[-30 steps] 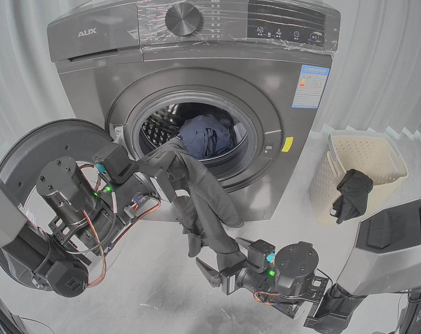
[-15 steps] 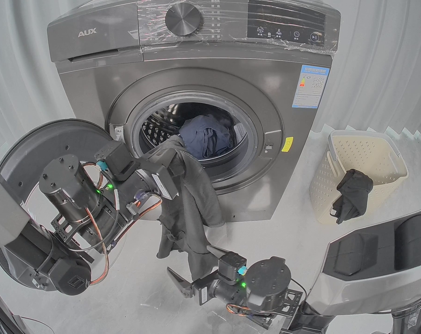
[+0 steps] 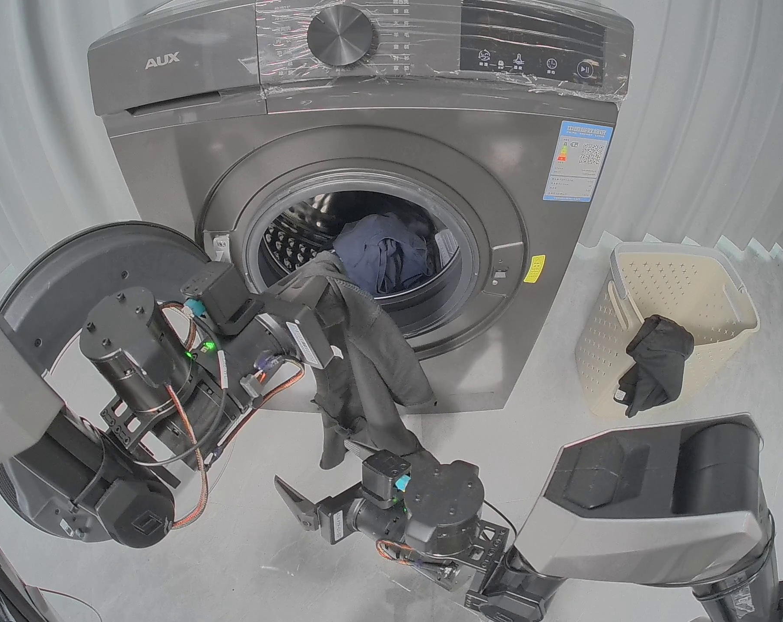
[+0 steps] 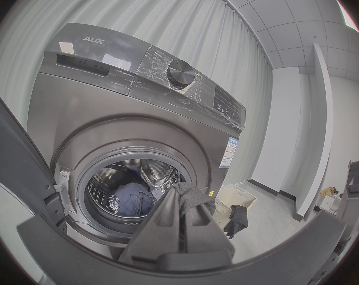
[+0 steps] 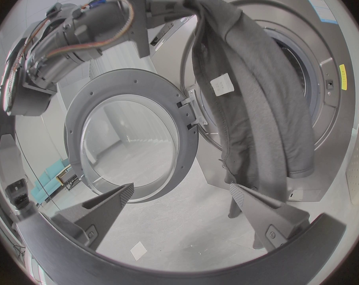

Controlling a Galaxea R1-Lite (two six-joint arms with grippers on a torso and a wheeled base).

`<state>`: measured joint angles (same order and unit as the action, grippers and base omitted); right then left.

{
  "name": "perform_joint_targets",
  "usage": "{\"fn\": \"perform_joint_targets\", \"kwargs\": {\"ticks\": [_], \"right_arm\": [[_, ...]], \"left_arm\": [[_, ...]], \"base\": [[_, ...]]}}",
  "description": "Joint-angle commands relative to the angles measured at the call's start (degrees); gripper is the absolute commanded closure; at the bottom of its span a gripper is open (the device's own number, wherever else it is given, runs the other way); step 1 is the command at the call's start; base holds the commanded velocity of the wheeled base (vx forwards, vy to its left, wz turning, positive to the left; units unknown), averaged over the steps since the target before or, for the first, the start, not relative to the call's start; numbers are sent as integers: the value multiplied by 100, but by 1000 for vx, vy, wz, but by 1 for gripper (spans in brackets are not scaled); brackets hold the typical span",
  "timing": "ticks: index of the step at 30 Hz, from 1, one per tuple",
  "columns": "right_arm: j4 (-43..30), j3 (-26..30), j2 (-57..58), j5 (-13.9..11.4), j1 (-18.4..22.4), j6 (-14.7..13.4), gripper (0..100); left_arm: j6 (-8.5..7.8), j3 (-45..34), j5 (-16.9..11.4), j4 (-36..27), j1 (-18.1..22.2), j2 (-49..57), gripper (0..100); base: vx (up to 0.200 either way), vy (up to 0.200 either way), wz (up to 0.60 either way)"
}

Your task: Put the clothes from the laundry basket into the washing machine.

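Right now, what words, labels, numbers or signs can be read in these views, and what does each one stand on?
Brand lettering, upper left of the washing machine: a brand name, not quoted.
Blue label on its front: too small to read.
Yellow sticker beside the door opening: too small.
Print around the dial and display icons: too small.
White tag on the grey garment: blurred.

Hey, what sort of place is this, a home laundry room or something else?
Probably a lab or test room staged as a laundry corner, not a home: a washer with its door open and a laundry basket stand on a bare floor, backed by a plain curtain, under office-style ceiling tiles.
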<state>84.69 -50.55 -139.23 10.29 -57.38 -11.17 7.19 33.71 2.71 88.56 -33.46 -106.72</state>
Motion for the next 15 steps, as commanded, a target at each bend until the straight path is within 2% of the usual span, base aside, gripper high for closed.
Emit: {"fn": "perform_joint_targets", "kwargs": {"ticks": [1,6,9,11,12,15], "right_arm": [[-313,-517,-333,-80,219,-8,0],[-690,-974,-368,-97,403,-8,0],[-831,-1246,-667,-36,728,282,0],[-822,-1246,-676,-36,737,299,0],[-787,-1334,-790,-18,851,457,0],[-822,-1457,-860,-1,922,484,0]], "left_arm": [[1,4,2,3,-2,11,100],[1,4,2,3,-2,37,100],[1,13,-7,3,-2,54,100],[1,13,-7,3,-2,54,100],[1,13,-7,3,-2,63,100],[1,13,-16,3,-2,72,100]], "base": [[0,0,0],[0,0,0],[0,0,0],[0,0,0],[0,0,0],[0,0,0]]}}
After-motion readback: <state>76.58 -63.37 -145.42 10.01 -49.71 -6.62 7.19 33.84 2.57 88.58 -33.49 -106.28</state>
